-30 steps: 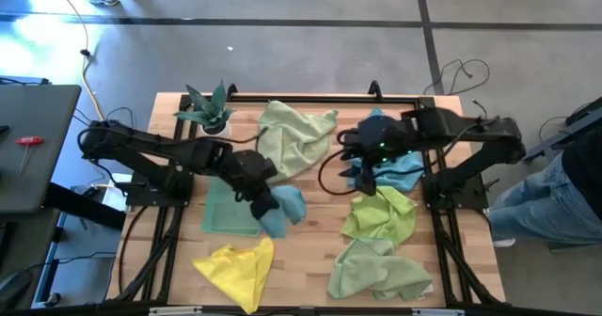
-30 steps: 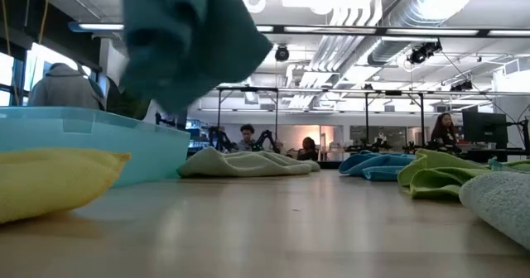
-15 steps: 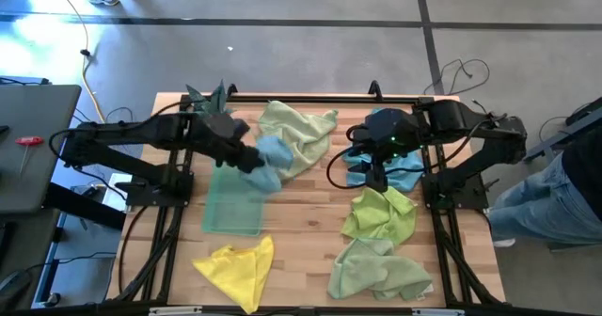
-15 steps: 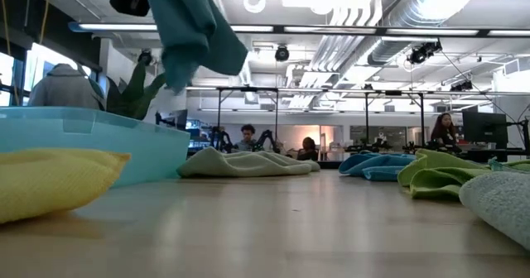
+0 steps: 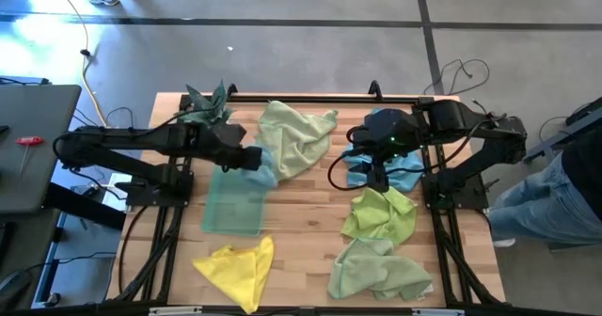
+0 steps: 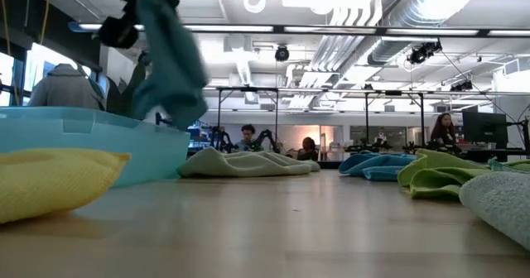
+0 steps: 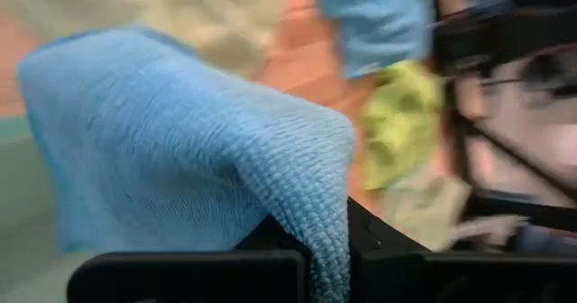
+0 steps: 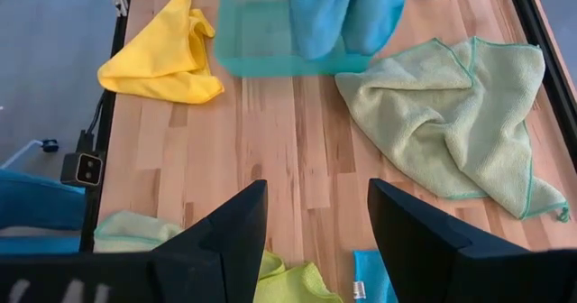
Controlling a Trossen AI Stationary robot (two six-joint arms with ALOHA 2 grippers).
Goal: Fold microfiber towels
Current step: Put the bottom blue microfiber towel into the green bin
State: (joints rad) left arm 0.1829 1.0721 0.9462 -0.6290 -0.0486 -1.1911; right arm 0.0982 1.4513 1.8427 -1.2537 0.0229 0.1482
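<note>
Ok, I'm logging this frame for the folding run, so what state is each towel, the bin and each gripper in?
Sky blue microfiber towel: lifted, draped from left gripper.
Right gripper: open, empty, above the table.
Teal plastic bin: looks empty.
Bright yellow towel: crumpled, unfolded.
Pale green towel: spread, rumpled.
Second blue towel: bunched under right arm.
Two green towels: crumpled.

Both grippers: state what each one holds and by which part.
The left gripper is shut on the blue towel, pinching a bunched fold near its top so it hangs. The right gripper is open, holding nothing.
</note>
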